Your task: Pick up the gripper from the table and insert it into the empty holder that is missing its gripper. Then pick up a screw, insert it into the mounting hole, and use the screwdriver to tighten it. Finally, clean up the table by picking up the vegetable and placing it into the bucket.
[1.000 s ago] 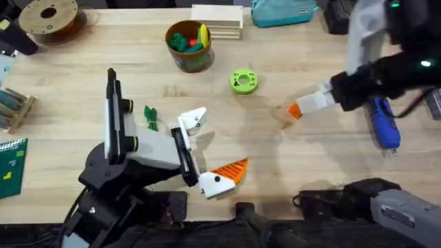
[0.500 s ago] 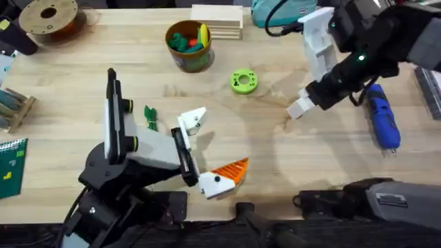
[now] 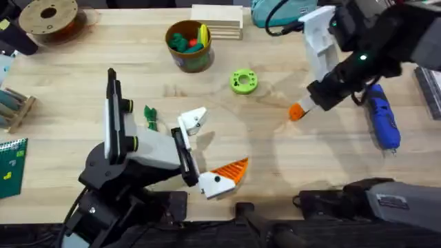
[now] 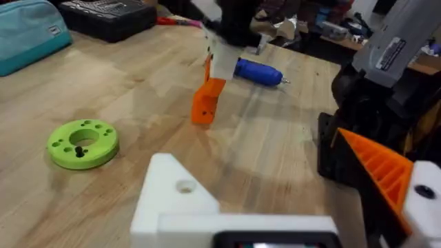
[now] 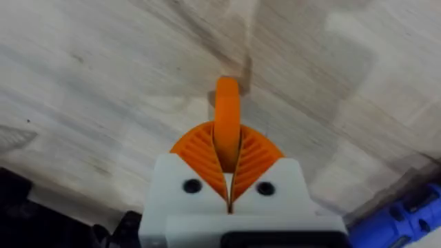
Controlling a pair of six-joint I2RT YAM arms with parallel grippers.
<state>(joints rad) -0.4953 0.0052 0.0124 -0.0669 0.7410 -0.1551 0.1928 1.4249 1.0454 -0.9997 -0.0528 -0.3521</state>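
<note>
- While the orange gripper (image 3: 295, 111) sits pinched between the orange pads of my right tool (image 5: 228, 180), its tip is at or just above the desk (image 3: 331, 172) on the right side; I cannot tell whether it touches.
- From the left wrist camera I see the gripper (image 4: 206, 101) upright under the right tool, with the blue screwdriver (image 4: 259, 71) lying just beyond it.
- My left tool (image 3: 207, 148) stands open over the near middle of the desk: one white holder (image 3: 193, 118) is bare, the other finger carries its orange wedge (image 3: 230, 170).
- By my reckoning the job has barely begun. The pickup is done or nearly so; carrying the piece left to the bare holder and seating it is all ahead.
- I can make out a small dark screw standing in the lime-green ring (image 4: 83, 142), far of the holder. Fetching one, seating it and driving it are not yet started.
- The screwdriver (image 3: 383, 122) lies untouched at the right, beside the right arm.
- The little green vegetable (image 3: 149, 116) lies on the desk left of the holder, well apart from the bucket (image 3: 188, 45) at the far side, so cleanup is also pending.
- Writing: a label shows on the grey arm housing in the left wrist camera and a tag on the teal pouch (image 4: 27, 31), both too small for me to read.
</note>
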